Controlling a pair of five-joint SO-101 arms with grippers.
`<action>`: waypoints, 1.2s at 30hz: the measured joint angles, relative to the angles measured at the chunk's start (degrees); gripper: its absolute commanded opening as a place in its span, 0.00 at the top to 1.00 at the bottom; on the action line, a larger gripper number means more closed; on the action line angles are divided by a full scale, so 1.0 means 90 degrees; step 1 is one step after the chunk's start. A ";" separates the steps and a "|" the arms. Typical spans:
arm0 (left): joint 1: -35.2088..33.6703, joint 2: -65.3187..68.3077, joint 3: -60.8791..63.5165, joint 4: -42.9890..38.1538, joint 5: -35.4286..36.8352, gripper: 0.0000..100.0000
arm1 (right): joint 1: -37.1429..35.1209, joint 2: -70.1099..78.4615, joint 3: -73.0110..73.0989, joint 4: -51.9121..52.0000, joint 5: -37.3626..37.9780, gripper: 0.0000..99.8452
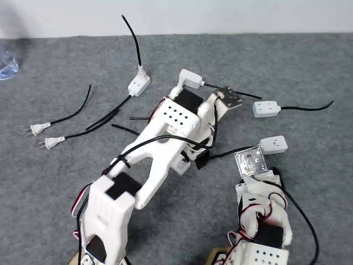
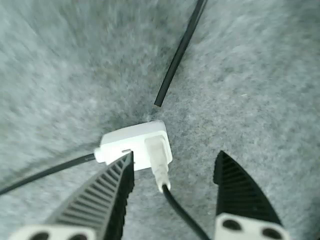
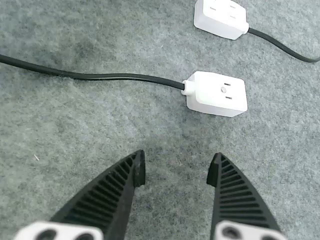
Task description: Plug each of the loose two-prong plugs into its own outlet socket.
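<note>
Plugs lie loose far out to the left, well apart from both grippers: an upper plug [image 1: 34,130] and a lower plug [image 1: 51,142], each on a short black cord on the grey desk [image 1: 309,61]. Between them and the left gripper [image 2: 172,170] sits a filled socket [image 1: 139,84] with two cords. The left gripper is released and holds nothing. Just ahead of its spread fingers lies a filled socket [image 2: 134,145] with a white plug [image 2: 158,157] seated in its face, and a loose cord end [image 2: 175,60] lies beyond. Farther right, the right gripper [image 3: 175,172] is also released and empty. A near socket [image 3: 216,93] rests just ahead of it, and a far socket [image 3: 221,17] lies past that one, both with bare slots.
</note>
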State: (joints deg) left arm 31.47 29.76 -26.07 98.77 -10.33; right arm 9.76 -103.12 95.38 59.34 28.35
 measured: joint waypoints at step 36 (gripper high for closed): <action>-0.3653 -0.5353 0.2784 -0.0557 -0.4493 0.75 | -0.0010 0.0000 0.0000 0.0000 0.0000 0.80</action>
State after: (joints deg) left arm -1.41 -18.42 -1.01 93.76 -50.77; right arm 9.67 -103.12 95.38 59.34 28.35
